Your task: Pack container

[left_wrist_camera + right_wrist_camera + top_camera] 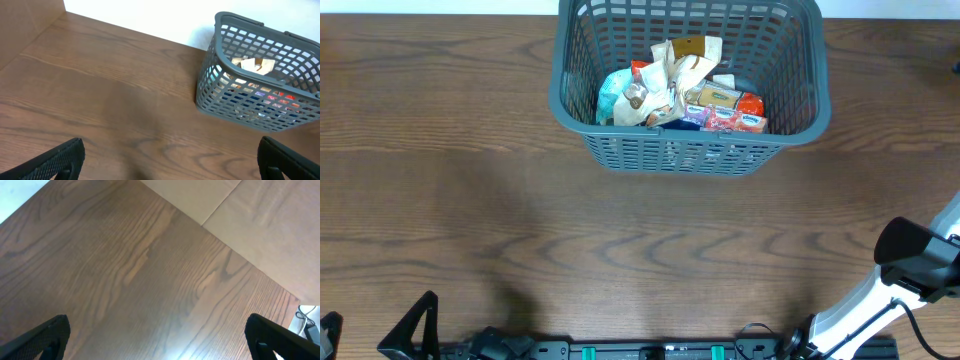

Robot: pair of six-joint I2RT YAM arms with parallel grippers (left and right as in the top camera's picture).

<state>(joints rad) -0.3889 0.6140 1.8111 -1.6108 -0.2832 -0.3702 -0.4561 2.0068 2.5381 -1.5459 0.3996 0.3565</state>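
The large grey-blue slotted plastic basket [690,152] sat at the far side of the brown wooden worktop [470,200], crumpled snack packs [680,95] heaped inside, seemingly all packed. With nothing to carry, the left claw [172,160] and right claw [155,335] gaped empty, well apart from it.

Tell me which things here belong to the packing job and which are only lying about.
Belong to the job: container, snack packs inside it, left gripper, right gripper, both open and empty.
Only around: wooden table, cables past its edge.
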